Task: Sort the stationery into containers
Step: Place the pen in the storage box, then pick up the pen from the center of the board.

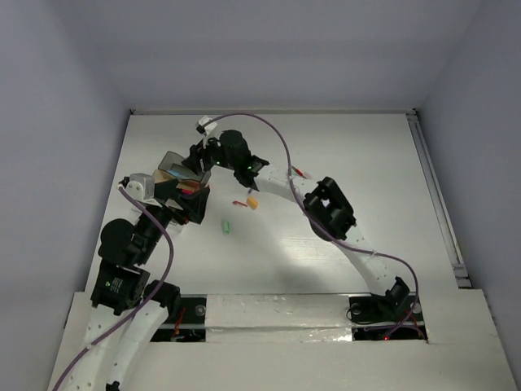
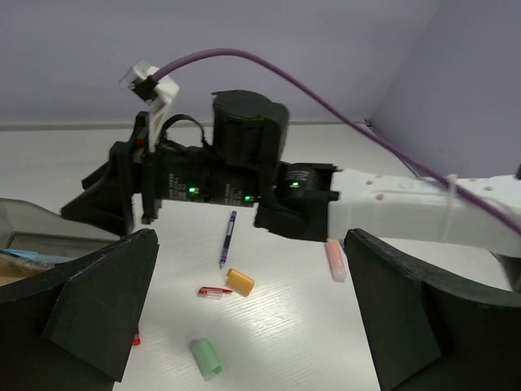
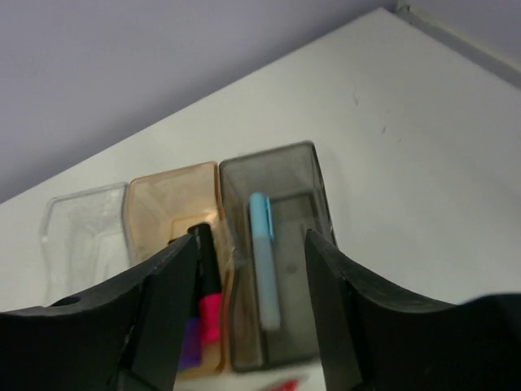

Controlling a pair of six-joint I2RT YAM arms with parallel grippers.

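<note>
Three joined containers show in the right wrist view: a clear one (image 3: pixel 81 224), a tan one (image 3: pixel 167 204) and a grey one (image 3: pixel 285 183). A pale-blue highlighter (image 3: pixel 262 261) lies in the grey one. A black-and-pink marker (image 3: pixel 207 285) and a purple item lie in the tan one. My right gripper (image 3: pixel 252 326) hangs open and empty over them (image 1: pixel 175 173). My left gripper (image 2: pixel 244 326) is open and empty above loose stationery: a blue pen (image 2: pixel 227 239), an orange cap (image 2: pixel 239 282), a red clip (image 2: pixel 213 291), a green cap (image 2: pixel 206 358) and a peach highlighter (image 2: pixel 334 259).
The right arm's black wrist (image 2: pixel 203 175) and its purple cable stand just behind the loose items. In the top view the green cap (image 1: pixel 227 226) and orange cap (image 1: pixel 252 202) lie right of the containers, between the two arms. A raised rail (image 1: pixel 435 195) borders the table's right side.
</note>
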